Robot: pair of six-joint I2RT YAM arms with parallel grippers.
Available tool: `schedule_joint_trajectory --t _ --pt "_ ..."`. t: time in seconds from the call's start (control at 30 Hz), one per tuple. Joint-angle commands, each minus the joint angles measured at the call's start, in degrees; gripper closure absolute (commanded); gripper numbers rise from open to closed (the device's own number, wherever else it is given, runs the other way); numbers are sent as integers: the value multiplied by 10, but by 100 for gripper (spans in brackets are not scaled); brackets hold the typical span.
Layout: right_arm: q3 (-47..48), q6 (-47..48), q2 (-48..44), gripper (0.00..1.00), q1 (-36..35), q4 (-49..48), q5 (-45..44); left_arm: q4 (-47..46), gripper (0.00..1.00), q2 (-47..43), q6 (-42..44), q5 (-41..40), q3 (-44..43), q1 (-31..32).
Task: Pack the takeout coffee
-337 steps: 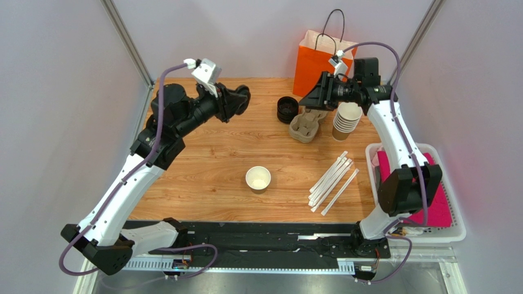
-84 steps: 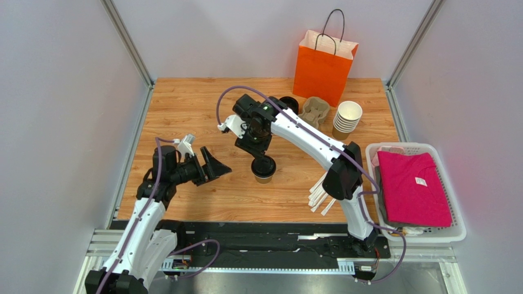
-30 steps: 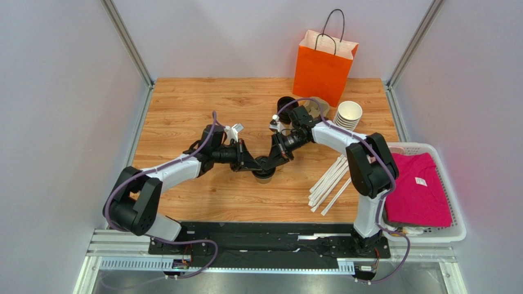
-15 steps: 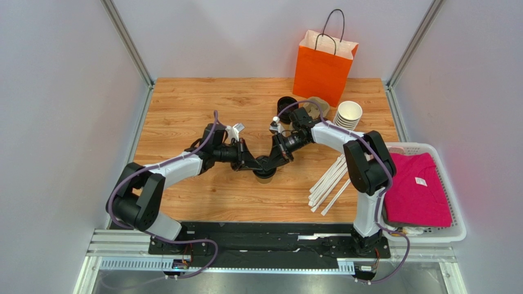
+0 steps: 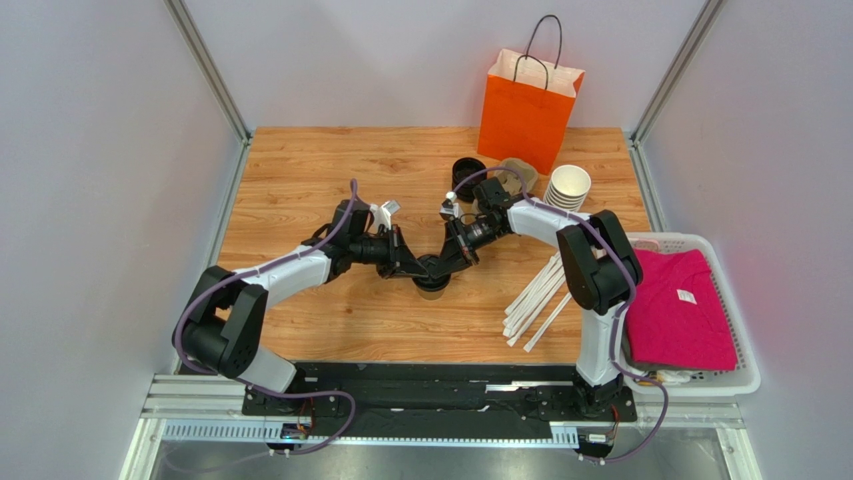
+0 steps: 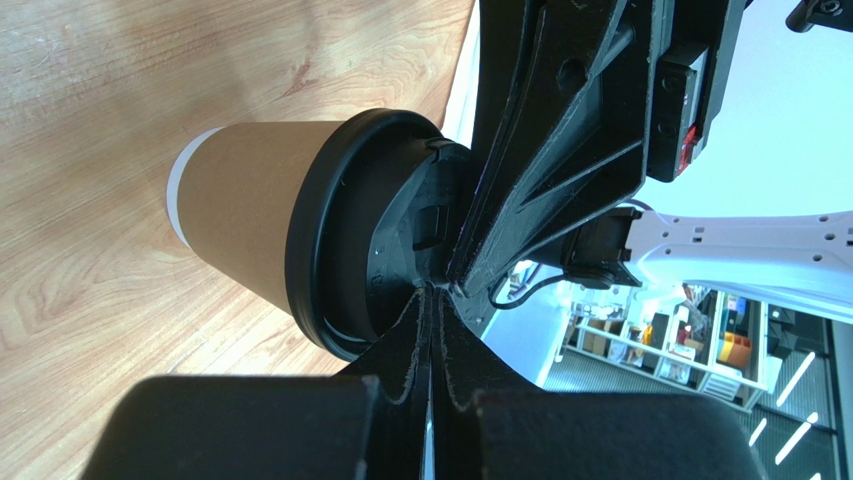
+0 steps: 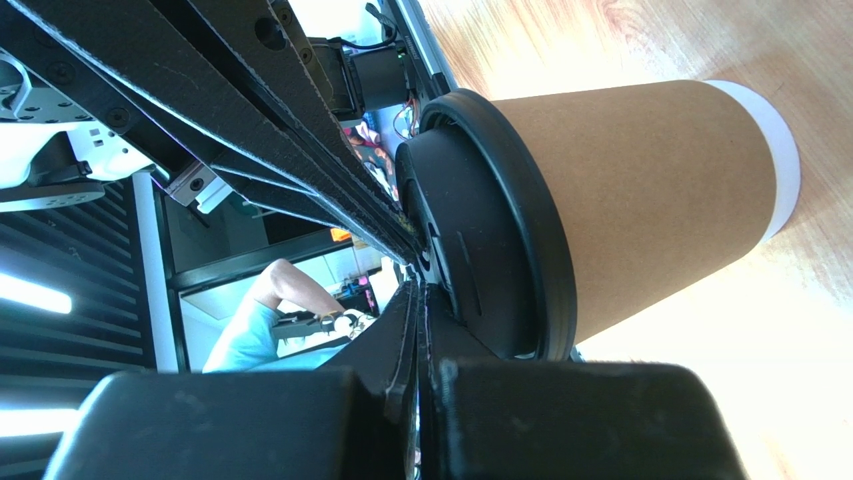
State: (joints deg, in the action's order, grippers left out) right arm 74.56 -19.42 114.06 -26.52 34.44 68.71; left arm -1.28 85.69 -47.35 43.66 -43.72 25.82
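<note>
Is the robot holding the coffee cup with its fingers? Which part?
Nothing is held. The left fingers and the right fingers are both shut, their tips on the black lid of the cup, not around it.

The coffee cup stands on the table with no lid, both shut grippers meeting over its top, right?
No: the left wrist view shows a black lid on the coffee cup. The shut left gripper and right gripper do meet over its top.
</note>
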Motion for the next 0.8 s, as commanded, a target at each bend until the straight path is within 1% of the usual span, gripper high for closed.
schedule_joint_trajectory --t 0.0,0.23,0.6,0.77 --pt "-50 55 52 100 1 12 -204 89 100 34 57 -109 13 -5" --pt "-66 57 48 100 -1 -7 -258 115 100 57 65 -142 9 -5" --pt "-67 60 68 100 -1 -12 -272 144 100 88 72 -170 0 -5" --pt "-53 68 52 100 -5 -5 -251 133 100 83 68 -155 3 -5"
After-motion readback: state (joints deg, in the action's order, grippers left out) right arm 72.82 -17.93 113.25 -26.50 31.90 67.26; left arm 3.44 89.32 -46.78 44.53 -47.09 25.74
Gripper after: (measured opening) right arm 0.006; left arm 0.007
